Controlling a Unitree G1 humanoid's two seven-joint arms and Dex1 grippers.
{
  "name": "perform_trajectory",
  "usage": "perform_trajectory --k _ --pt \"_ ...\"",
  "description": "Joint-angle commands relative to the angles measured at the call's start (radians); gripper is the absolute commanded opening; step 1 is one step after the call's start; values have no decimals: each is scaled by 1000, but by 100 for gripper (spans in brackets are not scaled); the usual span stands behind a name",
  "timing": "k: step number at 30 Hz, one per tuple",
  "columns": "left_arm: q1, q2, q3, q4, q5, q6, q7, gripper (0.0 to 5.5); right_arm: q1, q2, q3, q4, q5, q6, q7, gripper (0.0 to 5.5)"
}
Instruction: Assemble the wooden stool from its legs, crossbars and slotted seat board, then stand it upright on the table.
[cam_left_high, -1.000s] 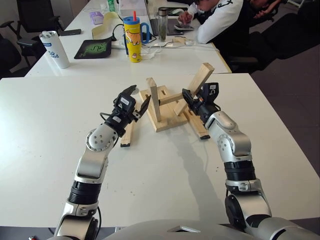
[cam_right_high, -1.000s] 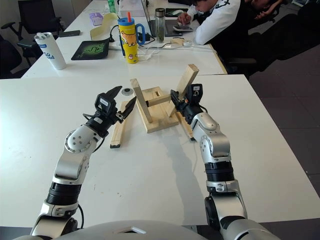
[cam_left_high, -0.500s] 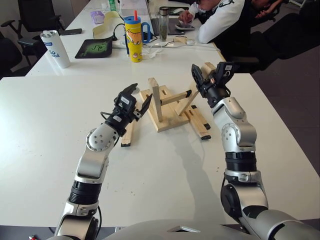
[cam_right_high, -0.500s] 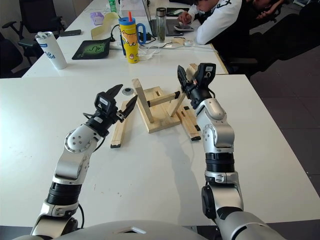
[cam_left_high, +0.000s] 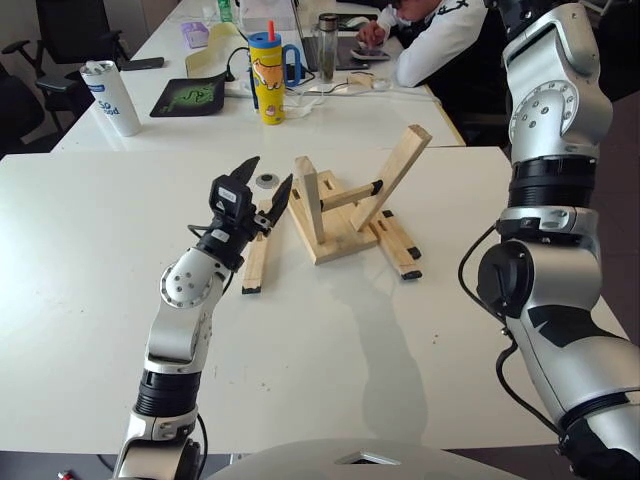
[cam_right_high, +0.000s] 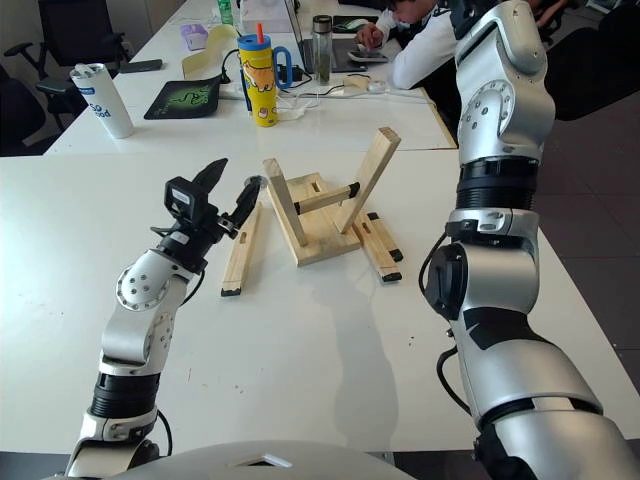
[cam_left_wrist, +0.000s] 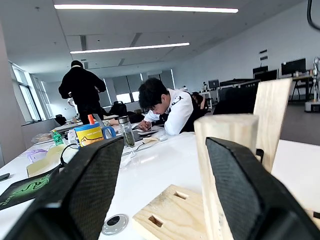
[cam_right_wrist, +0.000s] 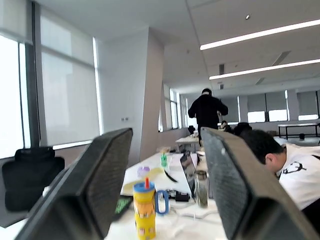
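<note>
Half-built stool (cam_left_high: 340, 232) sits seat-down mid-table, its two attached legs in plain view. Left gripper (cam_left_high: 268, 172), jaws apart, hangs just left of it; right gripper (cam_right_wrist: 166, 139), jaws apart, seems raised high, arm cut off

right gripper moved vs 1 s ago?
Yes. The right gripper was at the leaning leg standing on the seat board; it has lifted up and away from that leg, high above the table, fingers open.
</note>
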Motion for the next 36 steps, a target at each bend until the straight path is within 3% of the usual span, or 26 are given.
perform_trajectory --k 1,4,7,14,19,30,33,36 --pt "-31 -15 32 -14 -34 12 26 302 203 45 129 142 -80 150 127 254" --pt "-43 -20 28 -10 -37 13 35 302 493 76 275 -23 -114 281 201 254" --pt "-35 -23 30 -15 -40 16 40 302 556 108 280 -186 -63 331 181 254" --pt "-59 -35 50 -9 -53 14 63 302 411 191 124 -242 28 195 42 254" --pt "-109 -47 112 -16 -130 30 96 302 335 241 -8 -412 218 235 4 254" --pt "-257 -5 190 64 -216 96 113 302 57 155 -366 -414 578 207 -181 254" --pt "-278 -23 220 82 -297 181 133 302 237 204 -275 -540 590 315 -188 254" --pt "-289 -71 222 139 -374 285 167 302 571 236 10 -599 413 432 -196 254"
